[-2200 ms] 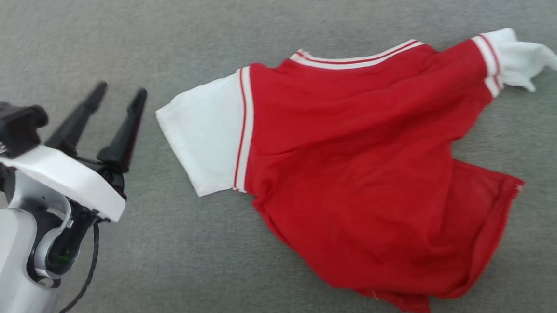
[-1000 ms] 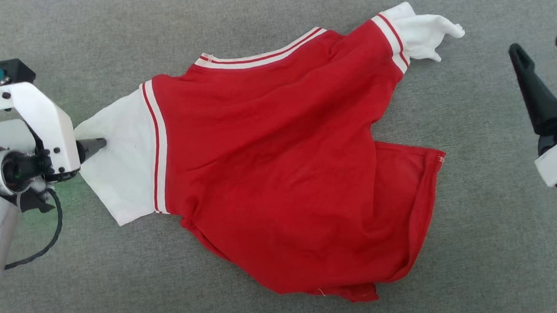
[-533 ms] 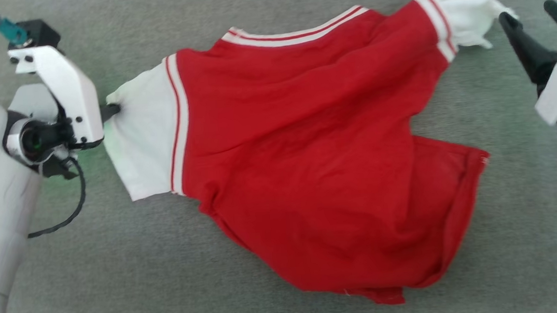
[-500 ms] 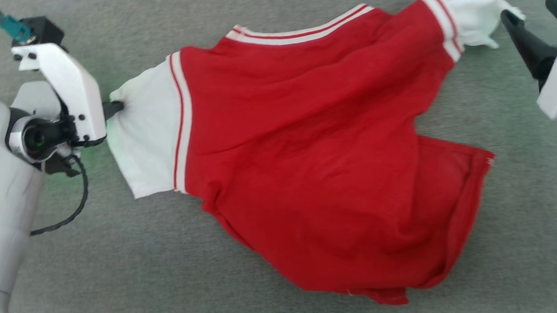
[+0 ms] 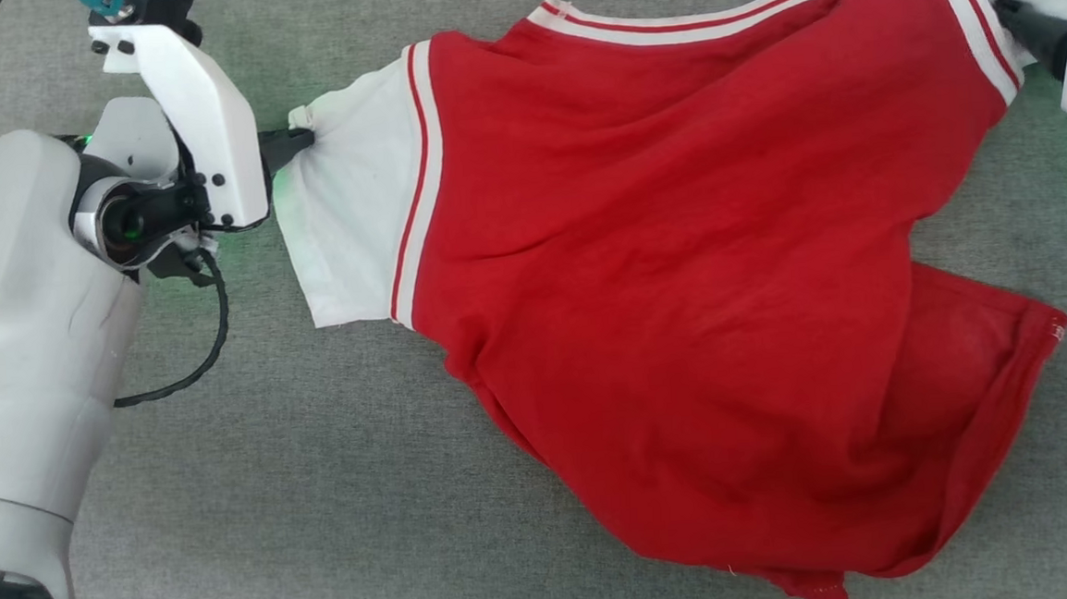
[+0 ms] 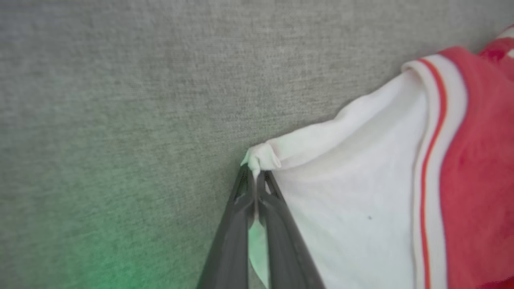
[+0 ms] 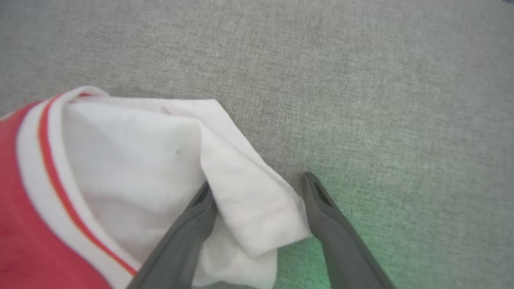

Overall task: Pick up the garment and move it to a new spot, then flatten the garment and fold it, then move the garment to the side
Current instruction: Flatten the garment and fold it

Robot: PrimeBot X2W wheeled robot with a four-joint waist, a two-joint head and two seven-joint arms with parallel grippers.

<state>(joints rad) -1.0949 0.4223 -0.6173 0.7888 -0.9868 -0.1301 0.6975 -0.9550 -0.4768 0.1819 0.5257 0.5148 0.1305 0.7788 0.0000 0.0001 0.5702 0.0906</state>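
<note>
The garment [image 5: 679,263] is a red shirt with white sleeves and striped trim, lying rumpled on a grey cloth surface [image 5: 323,498]. My left gripper [image 5: 297,143] is shut on the far corner of its left white sleeve [image 5: 343,218]. In the left wrist view the fingers [image 6: 241,224] pinch that bunched corner of the garment [image 6: 361,200]. My right gripper [image 5: 1011,11] is at the upper right. Its open fingers [image 7: 321,208] straddle a folded flap of the other white sleeve [image 7: 132,160], and the right gripper [image 7: 259,186] holds nothing.
A black cable [image 5: 208,356] loops beside my left wrist. The garment's red hem [image 5: 997,456] lies folded under at the lower right. Bare grey surface [image 7: 361,80] lies beyond both sleeves.
The left gripper has closed on the left sleeve's corner. The right gripper has come in from the right to straddle the right sleeve. The head view has shifted.
</note>
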